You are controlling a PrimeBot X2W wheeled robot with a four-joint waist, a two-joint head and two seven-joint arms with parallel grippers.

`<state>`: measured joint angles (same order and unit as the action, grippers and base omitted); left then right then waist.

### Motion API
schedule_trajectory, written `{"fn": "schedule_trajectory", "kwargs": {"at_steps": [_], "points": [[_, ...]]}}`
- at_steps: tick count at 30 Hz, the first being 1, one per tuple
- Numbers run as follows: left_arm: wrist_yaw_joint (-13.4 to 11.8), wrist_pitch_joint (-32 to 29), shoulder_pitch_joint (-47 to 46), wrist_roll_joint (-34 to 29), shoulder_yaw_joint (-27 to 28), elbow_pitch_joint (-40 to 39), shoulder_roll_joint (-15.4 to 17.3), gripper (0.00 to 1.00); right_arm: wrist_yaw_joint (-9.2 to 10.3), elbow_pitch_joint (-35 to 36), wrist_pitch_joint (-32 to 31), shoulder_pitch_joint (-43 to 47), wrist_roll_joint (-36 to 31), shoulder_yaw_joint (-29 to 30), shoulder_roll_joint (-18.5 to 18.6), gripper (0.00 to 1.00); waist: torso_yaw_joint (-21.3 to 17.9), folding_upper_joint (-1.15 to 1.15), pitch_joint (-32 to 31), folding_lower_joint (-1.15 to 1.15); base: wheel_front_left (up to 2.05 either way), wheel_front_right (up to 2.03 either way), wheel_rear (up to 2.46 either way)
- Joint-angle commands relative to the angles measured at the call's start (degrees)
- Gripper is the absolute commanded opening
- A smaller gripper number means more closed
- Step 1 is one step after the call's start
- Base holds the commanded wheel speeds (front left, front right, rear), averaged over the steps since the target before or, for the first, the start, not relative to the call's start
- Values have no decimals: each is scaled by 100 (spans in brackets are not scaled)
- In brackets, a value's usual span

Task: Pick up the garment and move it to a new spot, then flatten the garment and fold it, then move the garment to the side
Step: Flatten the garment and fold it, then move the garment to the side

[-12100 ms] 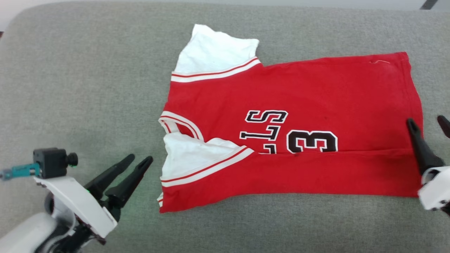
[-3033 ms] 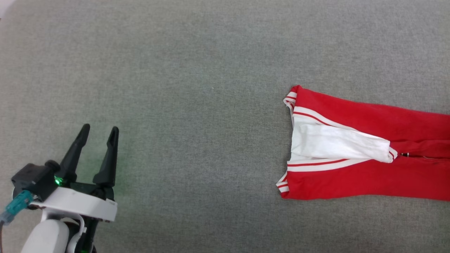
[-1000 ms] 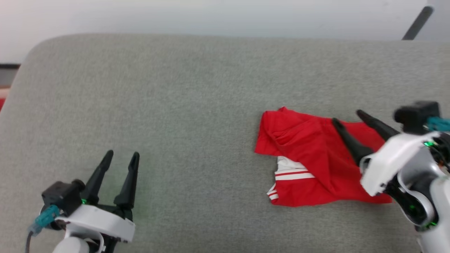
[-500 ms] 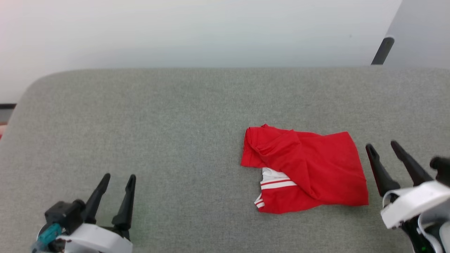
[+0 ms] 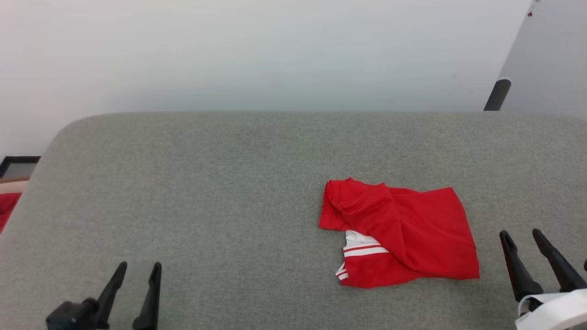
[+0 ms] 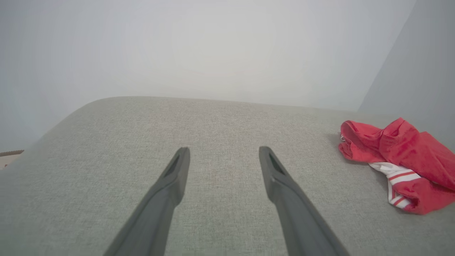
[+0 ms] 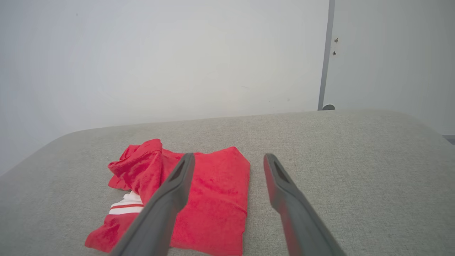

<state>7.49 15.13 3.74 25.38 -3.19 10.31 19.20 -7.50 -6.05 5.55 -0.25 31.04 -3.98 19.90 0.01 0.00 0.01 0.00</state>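
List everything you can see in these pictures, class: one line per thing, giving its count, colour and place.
bright red soft jersey shirt: one, red with a white, red-striped sleeve showing, lying folded on the right half of the surface.
grey padded fabric surface: one, grey, across the foreground, under the shirt.
plain white wall: one, white, behind the surface.
dark slanted post: one, black, beyond the surface's far right edge.
plain red cloth sliver: one, red, off the surface's left edge.
left tool: one, dark fingers, open, lower left, far from the shirt.
right tool: one, dark fingers, open, lower right, beside the shirt, holding nothing.
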Motion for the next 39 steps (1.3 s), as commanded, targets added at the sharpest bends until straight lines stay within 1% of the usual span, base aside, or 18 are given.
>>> {"fn": "schedule_trajectory", "kwargs": {"at_steps": [1,8,16,24,39], "points": [[-4,-6,115,-103,57,-58,-7,100,3,80,43,113,-92,77,19,100,38,0,-36,0,0,0,0],[-4,-6,376,-256,272,-337,-62,100,3,456,20,372,-388,202,19,100,93,0,-40,0,0,0,0],[-4,-6,516,-377,447,-514,-200,100,4,813,173,603,-656,527,-216,100,113,0,-27,0,0,0,0],[-4,-6,430,-438,457,-476,-269,100,3,754,290,683,-801,678,-423,100,113,0,-4,0,0,0,0],[-4,-6,344,-425,453,-479,-255,100,3,683,240,579,-820,703,-503,100,107,0,66,0,0,0,0]]}}
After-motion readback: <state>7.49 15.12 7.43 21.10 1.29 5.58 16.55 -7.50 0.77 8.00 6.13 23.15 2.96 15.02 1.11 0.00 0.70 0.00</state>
